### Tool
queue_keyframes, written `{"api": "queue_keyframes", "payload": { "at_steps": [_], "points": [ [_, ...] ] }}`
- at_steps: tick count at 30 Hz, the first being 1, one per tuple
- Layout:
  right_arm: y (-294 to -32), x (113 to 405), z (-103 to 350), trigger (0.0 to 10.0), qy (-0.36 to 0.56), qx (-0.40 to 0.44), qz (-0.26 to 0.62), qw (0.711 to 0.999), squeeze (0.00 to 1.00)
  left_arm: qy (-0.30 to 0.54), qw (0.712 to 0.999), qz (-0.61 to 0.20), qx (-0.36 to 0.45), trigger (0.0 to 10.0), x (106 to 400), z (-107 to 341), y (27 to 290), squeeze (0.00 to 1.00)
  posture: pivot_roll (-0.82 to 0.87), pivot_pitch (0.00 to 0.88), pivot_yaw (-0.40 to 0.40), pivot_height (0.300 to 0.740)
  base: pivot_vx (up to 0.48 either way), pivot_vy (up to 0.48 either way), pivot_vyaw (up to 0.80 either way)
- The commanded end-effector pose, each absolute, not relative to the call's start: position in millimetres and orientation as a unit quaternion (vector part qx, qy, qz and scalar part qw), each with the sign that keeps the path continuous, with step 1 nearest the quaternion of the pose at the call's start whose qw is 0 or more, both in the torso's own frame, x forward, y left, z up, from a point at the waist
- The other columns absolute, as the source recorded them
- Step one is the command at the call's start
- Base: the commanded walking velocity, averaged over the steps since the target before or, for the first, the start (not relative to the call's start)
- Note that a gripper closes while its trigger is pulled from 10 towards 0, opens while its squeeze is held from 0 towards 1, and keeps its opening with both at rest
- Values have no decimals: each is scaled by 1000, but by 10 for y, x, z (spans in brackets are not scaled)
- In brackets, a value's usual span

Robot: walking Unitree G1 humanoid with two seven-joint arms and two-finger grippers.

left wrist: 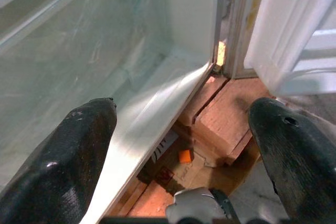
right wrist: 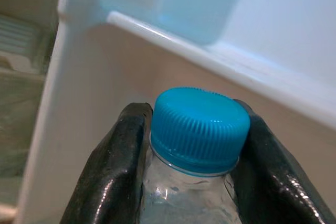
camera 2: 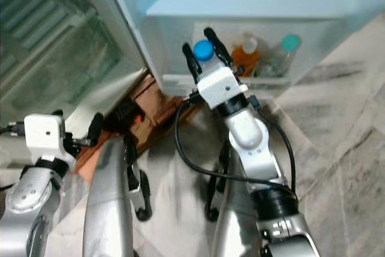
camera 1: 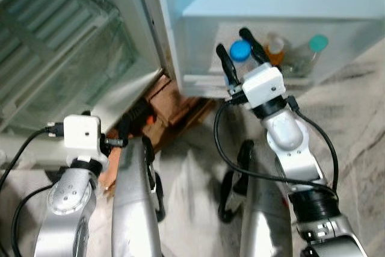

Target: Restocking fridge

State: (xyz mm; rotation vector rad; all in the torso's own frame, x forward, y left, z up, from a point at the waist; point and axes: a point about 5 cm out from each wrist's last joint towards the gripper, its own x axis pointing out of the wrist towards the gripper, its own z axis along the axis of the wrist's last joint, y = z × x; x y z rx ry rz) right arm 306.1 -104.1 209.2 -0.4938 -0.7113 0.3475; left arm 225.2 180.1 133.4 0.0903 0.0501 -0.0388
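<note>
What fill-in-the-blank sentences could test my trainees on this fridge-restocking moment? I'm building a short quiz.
1. The right gripper is closed around a clear bottle with a ____ cap.
2. In the door shelf, the bottle beside it holds ____ liquid.
3. The left gripper holds ____.
4. The third bottle has a ____ cap.

Missing words: blue; orange; nothing; teal
</note>
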Motion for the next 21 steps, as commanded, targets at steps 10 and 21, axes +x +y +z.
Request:
{"api": "queue_keyframes", "payload": {
  "at_steps": [10, 21],
  "points": [
    [-988, 3332, 2149, 10000, -349, -297, 132, 879, 0, 43, 998, -8, 53, 10000, 2163, 1288, 1864, 0, 218, 430, 61, 534, 0, 0, 0],
    [-1039, 3405, 2440, 10000, -419, -295, 90, 854, 0, 46, 997, -9, 54, 10000, 2143, 1279, 1857, 0, 222, 440, 65, 534, 0, 0, 0]
  ]
}}
